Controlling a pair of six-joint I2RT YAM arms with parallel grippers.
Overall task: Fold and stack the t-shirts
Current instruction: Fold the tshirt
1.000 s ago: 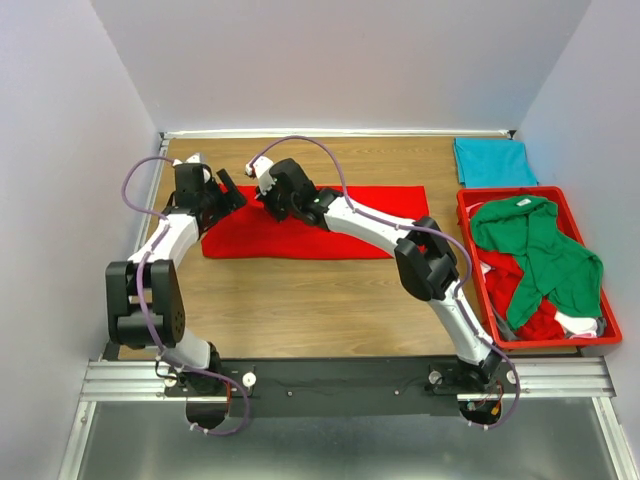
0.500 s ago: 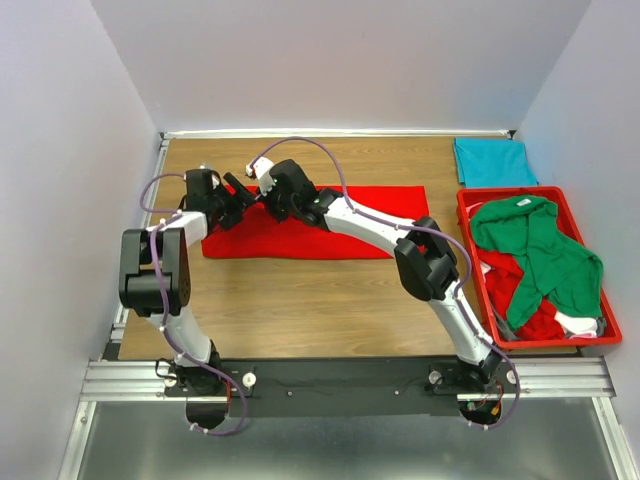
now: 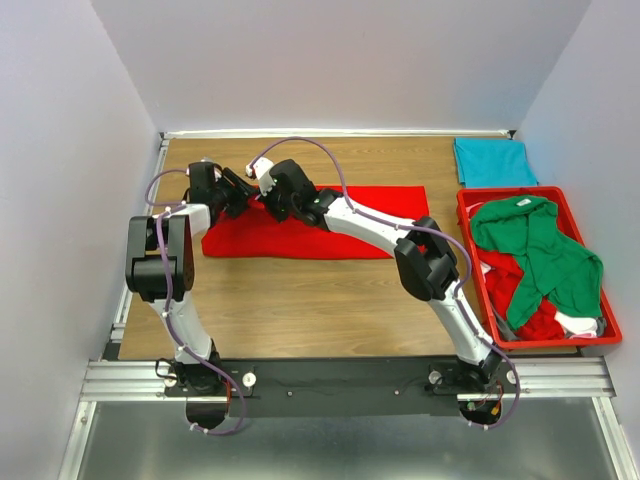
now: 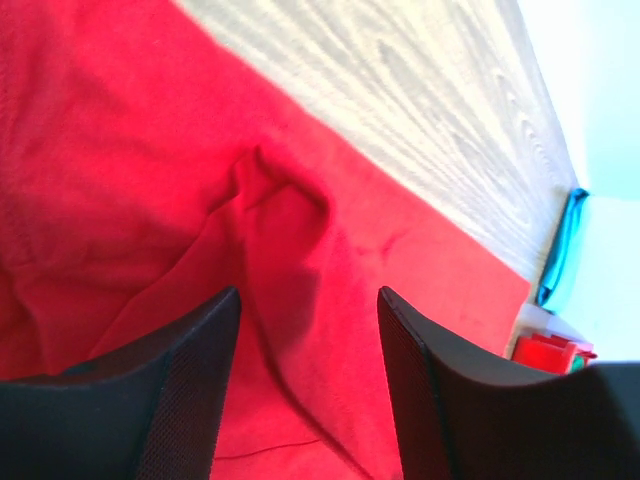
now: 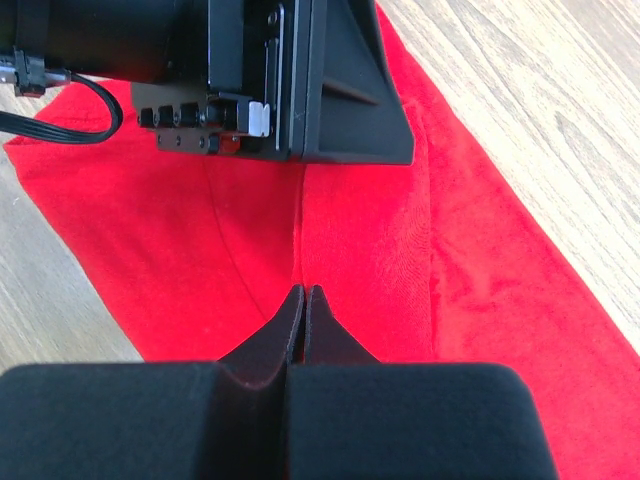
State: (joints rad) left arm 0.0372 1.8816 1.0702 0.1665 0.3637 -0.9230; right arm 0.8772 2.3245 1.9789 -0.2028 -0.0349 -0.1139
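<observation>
Fingers (image 4: pixel 170 400) of your left gripper (image 4: pixel 310 298) are standing apart, straddling a raised crease in the red t-shirt (image 4: pixel 120 150). Your right gripper (image 5: pixel 303 292) is clenching fully closed over that shirt, which is lying spread on the wooden table (image 3: pixel 300 300).

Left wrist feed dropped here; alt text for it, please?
A red t-shirt fills most of the view, a raised wrinkle lying between two open black fingers at the bottom. Wooden table shows top right, with a teal shirt and red tray at the far right edge.
</observation>
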